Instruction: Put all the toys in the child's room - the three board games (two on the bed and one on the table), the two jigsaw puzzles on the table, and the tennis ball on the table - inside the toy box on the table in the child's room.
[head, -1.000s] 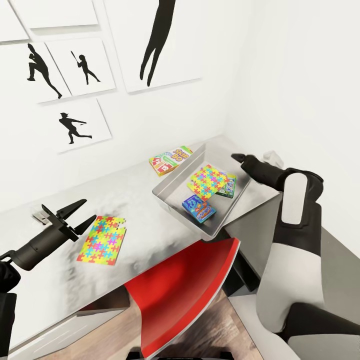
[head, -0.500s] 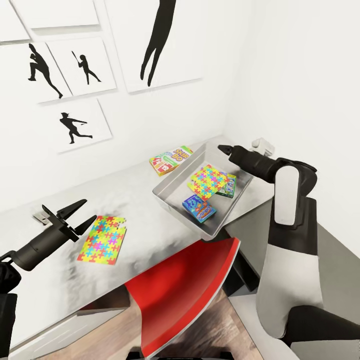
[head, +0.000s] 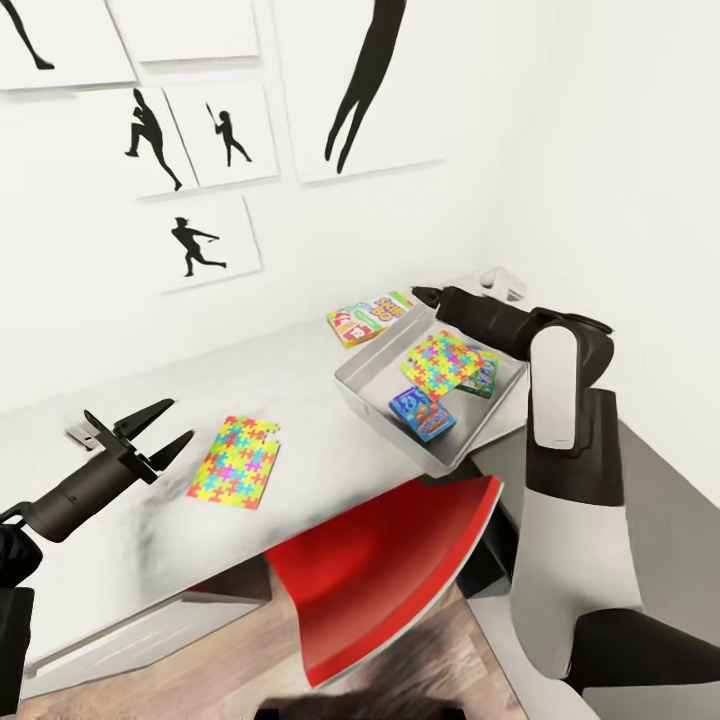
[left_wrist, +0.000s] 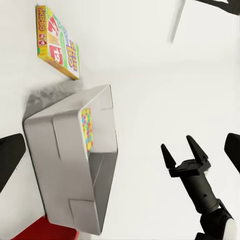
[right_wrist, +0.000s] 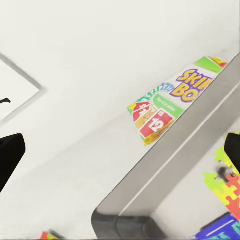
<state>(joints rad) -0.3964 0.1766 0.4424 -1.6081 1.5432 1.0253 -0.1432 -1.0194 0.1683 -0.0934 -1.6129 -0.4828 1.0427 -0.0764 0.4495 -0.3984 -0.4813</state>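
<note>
Hovering over the toy box (head: 372, 372) far rim, right pincer (head: 424, 294) apart; left pincer (head: 168, 428) apart.

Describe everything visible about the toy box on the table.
The toy box is a light grey, open-topped rectangular tray with thin straight walls, looking like metal or plastic. It sits flat on the table, turned at an angle near the right end. Inside lie a jigsaw puzzle and two board games. The right gripper hovers near its far rim.

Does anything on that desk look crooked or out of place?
Yes: the toy box sits skewed on the table, one corner poking past the front edge. One jigsaw puzzle and a board game lie outside it.
</note>
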